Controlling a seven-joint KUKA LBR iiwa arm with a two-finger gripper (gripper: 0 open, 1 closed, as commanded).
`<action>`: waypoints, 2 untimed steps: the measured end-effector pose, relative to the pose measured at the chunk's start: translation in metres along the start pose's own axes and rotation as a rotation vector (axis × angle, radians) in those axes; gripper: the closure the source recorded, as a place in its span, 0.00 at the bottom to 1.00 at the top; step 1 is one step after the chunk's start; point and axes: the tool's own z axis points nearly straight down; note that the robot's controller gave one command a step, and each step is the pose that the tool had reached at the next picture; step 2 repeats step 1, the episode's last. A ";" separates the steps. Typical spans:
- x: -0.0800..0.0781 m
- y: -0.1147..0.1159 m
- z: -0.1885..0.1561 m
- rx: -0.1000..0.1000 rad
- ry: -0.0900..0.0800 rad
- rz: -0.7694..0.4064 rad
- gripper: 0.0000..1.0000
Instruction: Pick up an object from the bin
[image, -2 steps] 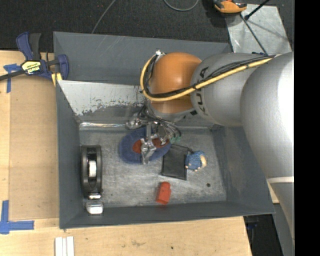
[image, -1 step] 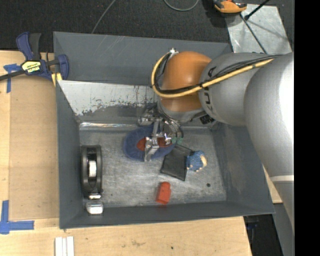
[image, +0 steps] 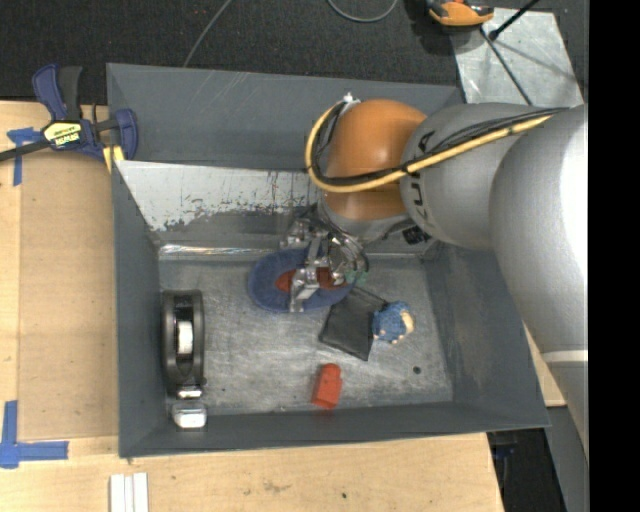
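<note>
- Hovering with gripper (image: 318, 268) over blue round disc (image: 262, 286), toward twelve o'clock of bin (image: 135, 300).
- Not managing to tell jaw state.
- Judging it light and stiff; favouring a rim pinch.

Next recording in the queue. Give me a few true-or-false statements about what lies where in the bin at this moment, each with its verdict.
1. The gripper is over a blue round thing near the back of the bin. True.
2. The red block lies in the back corner on the view's left. False: it lies near the front wall, about midway along it.
3. A dark square pad lies right beside a small blue and cream thing. True.
4. The black and white rounded object lies on the view's right side. False: it lies along the wall on the view's left.
5. The red block touches the dark square pad. False: bare floor shows between them.
</note>
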 end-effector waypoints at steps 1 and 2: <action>-0.003 0.001 -0.057 0.010 -0.002 -0.002 1.00; -0.003 0.001 -0.057 0.010 -0.002 -0.002 1.00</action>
